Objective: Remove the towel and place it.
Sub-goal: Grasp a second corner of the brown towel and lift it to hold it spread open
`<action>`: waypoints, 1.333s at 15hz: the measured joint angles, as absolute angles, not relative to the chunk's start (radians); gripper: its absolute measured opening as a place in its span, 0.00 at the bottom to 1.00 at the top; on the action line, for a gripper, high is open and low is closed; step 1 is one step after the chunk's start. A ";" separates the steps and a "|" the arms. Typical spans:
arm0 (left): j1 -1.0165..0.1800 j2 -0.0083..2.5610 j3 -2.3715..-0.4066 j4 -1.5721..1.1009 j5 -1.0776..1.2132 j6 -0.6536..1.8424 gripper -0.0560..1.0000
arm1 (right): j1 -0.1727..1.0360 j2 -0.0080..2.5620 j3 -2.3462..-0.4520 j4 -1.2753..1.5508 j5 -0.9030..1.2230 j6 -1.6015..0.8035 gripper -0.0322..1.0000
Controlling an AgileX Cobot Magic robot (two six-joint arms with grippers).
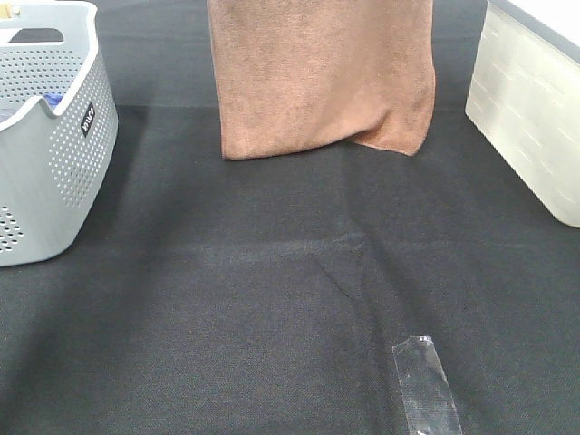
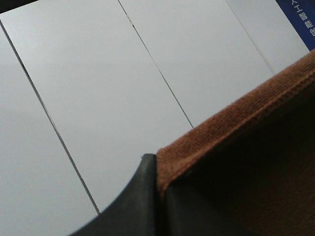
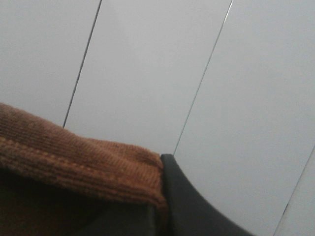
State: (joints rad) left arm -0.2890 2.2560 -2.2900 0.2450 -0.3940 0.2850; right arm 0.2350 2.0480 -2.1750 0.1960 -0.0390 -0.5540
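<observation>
1. Towel [image 1: 322, 77]: at 12 o'clock in your high view, hanging upright, well clear of the grey basket [image 1: 54, 181] at 9 o'clock. Its lower hem is down by the black table cover [image 1: 227, 299]; you cannot tell whether they touch.
2. Left gripper [image 2: 158, 196]: jaws pinched together on the towel's stitched hem.
3. Right gripper [image 3: 158, 216]: jaws clamped on another stretch of the hem.
4. White box [image 1: 526, 118]: 2 o'clock.
5. Clear tape strip [image 1: 426, 385]: 5 o'clock, flat on the cover.
</observation>
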 joint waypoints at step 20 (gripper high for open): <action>-0.254 2.465 -2.706 0.352 -0.112 0.130 0.05 | 0.240 2.167 -2.326 0.218 0.030 -0.429 0.04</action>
